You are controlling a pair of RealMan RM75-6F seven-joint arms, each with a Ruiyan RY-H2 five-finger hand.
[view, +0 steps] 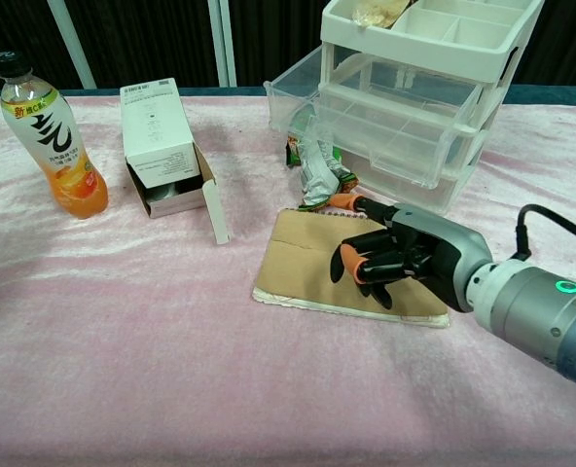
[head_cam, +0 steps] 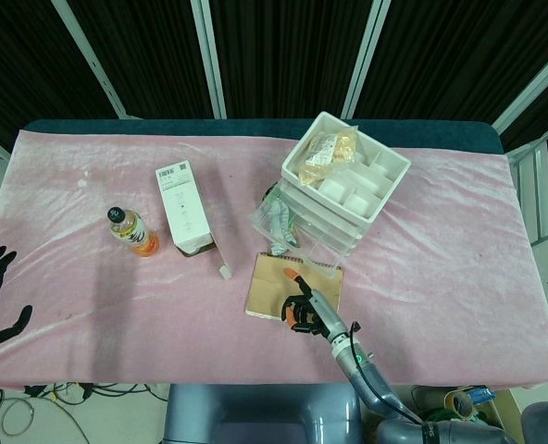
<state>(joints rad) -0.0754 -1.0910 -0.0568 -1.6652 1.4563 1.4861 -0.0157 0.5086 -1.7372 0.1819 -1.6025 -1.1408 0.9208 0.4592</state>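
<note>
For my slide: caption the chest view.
Right hand hovers over a brown notebook beside a white drawer unit.

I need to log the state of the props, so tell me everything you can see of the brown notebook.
The brown notebook is a thin, flat pad with a plain kraft-paper cover, looking like card, and a spiral binding along its far edge. It lies closed on the pink cloth, just in front of the white drawer unit, with a crumpled snack packet at its far edge. The right hand is over its right half, fingers curled; whether they press the cover cannot be told.
</note>
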